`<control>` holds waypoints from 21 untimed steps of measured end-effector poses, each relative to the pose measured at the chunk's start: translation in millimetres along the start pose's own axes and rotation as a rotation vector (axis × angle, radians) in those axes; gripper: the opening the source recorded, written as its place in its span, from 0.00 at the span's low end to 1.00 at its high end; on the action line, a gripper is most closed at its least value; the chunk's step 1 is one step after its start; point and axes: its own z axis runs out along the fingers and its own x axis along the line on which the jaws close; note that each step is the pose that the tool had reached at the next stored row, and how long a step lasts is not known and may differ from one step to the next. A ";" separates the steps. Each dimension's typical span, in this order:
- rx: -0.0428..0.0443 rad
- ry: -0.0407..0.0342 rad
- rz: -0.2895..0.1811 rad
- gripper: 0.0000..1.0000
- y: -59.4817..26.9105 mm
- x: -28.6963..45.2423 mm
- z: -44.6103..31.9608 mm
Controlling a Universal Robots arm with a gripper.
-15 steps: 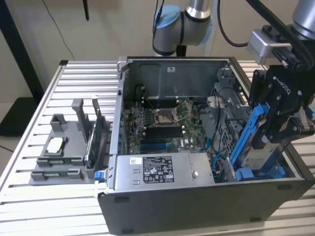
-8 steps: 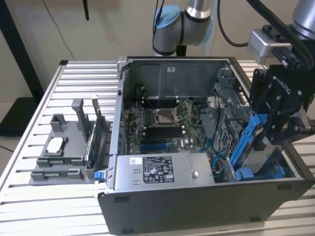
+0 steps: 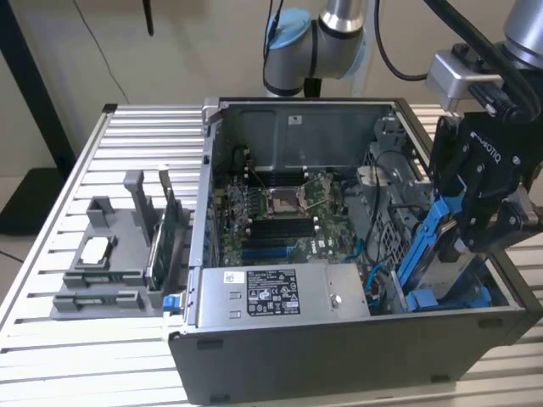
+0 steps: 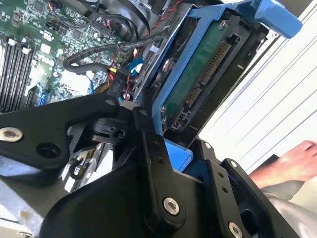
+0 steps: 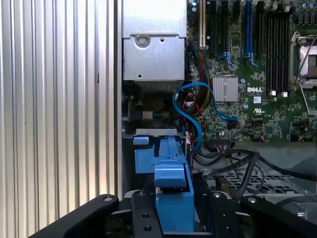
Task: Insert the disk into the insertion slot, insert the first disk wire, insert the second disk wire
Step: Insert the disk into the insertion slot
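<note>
One relation governs this moment: the disk (image 3: 422, 242) hangs tilted in the pincer (image 3: 475, 233), and the insertion slot (image 3: 458, 295) lies just below its lower end, at the lower right of the exterior view inside the open computer case (image 3: 280, 373). The pincer is clamped on the disk, its black fingers (image 5: 143, 215) pressing either side of the blue carrier frame. In the exterior view the disk's long axis slants from upper right down to lower left, so it is not squared to the slot, and I judge it not yet seated. In the second wrist view the disk (image 4: 198, 84) shows its green board and connector edge toward the upper right of the frame, with the pincer (image 4: 183, 163) below it. In the first wrist view the disk (image 5: 171, 168) sits at the lower centre, just beside a looping blue cable (image 5: 190, 106), with the motherboard (image 5: 267, 104) to the upper right. A person's hand (image 4: 292, 161) rests over the slatted counter (image 3: 127, 356), well apart from the disk.
</note>
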 end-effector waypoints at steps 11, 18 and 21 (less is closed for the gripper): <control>0.0000 -0.0003 0.000 0.32 0.0 0.0 0.0; 0.0000 -0.0002 0.000 0.32 0.0 0.0 0.0; 0.0000 -0.0001 0.000 0.32 0.3 0.0 -0.1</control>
